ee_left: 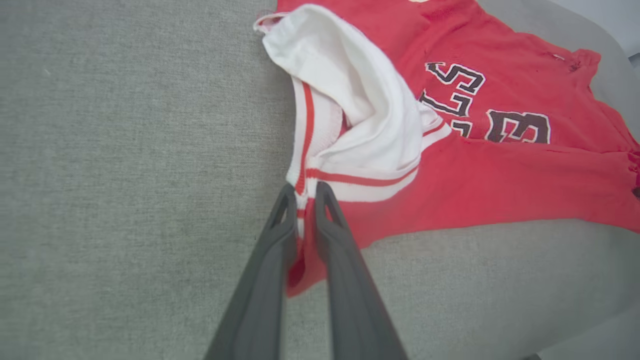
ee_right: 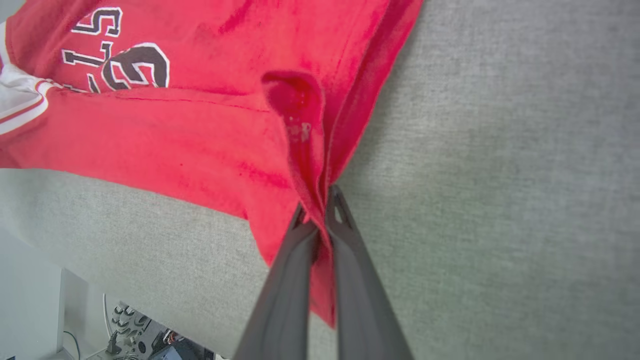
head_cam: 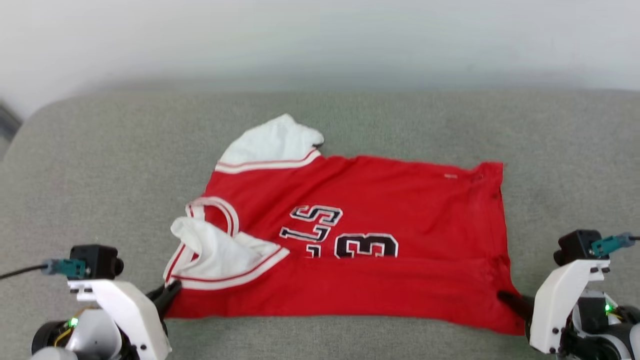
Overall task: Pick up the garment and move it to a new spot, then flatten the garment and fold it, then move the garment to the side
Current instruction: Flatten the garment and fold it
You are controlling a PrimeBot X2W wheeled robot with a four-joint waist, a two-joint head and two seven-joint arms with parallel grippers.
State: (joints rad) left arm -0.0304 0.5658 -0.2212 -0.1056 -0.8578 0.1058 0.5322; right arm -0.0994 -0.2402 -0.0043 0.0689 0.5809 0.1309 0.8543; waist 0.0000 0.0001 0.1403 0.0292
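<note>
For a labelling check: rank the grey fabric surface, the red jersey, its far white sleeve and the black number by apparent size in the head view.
1. Grey fabric surface
2. Red jersey
3. Far white sleeve
4. Black number, its lower part hidden under the fold

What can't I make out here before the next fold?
- The lettering: head view, lower part covered by the folded-over near strip of the garment; not readable whole.
- Layers pinched: wrist views, cloth bunched inside the left gripper and right gripper; count unclear.
- The far sleeve: head view, crumpled on itself; its opening is hidden.
- Underside: every view, it lies against the grey cushion.
</note>
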